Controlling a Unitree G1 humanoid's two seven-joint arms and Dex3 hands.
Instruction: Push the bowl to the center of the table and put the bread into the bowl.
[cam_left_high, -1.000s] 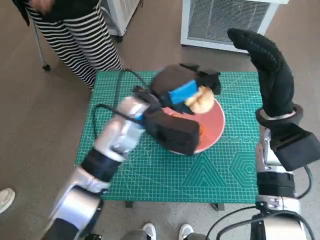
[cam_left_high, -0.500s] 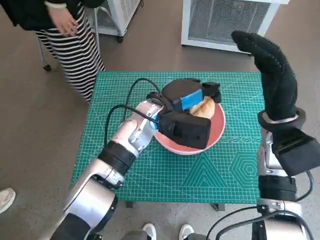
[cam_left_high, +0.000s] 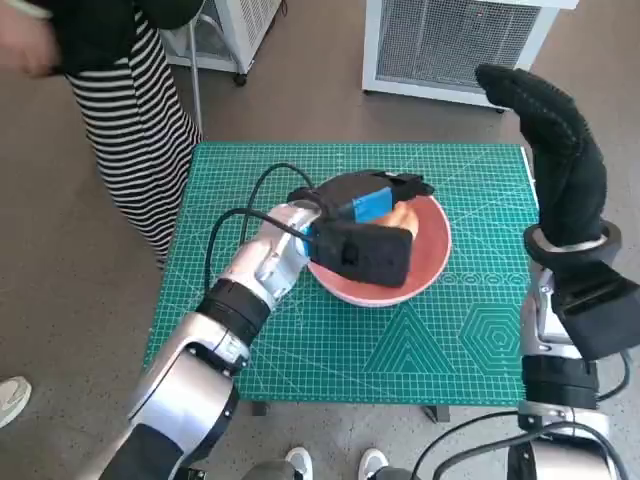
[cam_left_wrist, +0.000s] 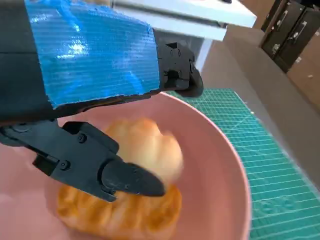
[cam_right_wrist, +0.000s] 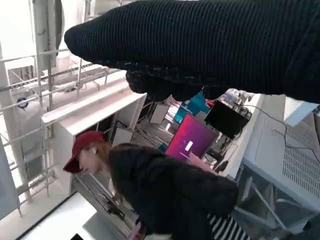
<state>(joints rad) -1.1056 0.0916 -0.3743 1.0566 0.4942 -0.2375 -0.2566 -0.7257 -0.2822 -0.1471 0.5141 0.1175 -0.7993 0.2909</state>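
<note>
The bread (cam_left_wrist: 125, 185) is seen lying in the pink bowl (cam_left_high: 425, 262), loosely enclosed by the left hand (cam_left_high: 362, 205); a firm grip cannot be told. The right hand (cam_left_high: 558, 150) is held raised, empty, fingers extended.

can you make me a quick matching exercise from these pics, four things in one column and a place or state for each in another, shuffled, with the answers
Things:
1. bread
2. bowl
3. left hand
4. right hand

Places or states:
A. raised off the table's right edge, holding nothing
B. lying inside the pink dish
C. reaching over the bowl, with fingers at the bread
D. sitting on the green mat, near the middle of the table

Pairs: 1-B, 2-D, 3-C, 4-A
</note>
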